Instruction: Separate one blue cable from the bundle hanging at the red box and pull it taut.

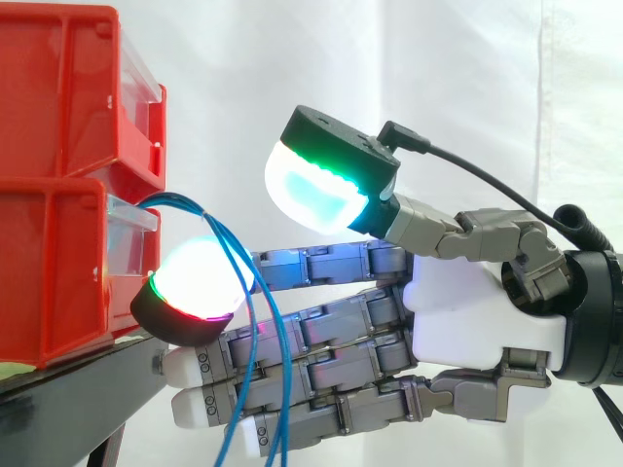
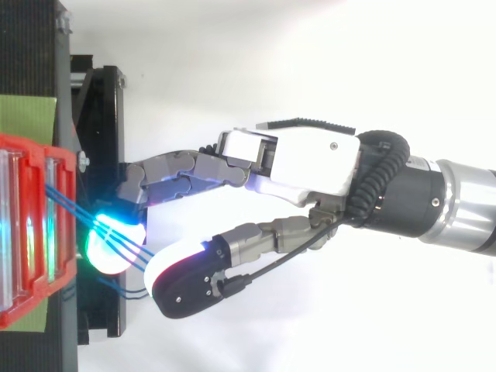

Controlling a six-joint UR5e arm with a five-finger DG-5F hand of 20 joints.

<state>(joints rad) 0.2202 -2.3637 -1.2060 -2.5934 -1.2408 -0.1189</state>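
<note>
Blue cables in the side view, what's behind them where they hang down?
The robot hand's straight grey fingers lie behind the blue cables, white curtain beyond. Where the cables start inside the red bin is hidden.

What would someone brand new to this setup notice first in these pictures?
Probably the glowing pads on the hand: one fingertip shines white just off the stacked red bins at the left, while the thumb's pad glows cyan-green higher up, apart from it. Next, the thin blue cables running from the bins and draping over the straight fingers.
</note>
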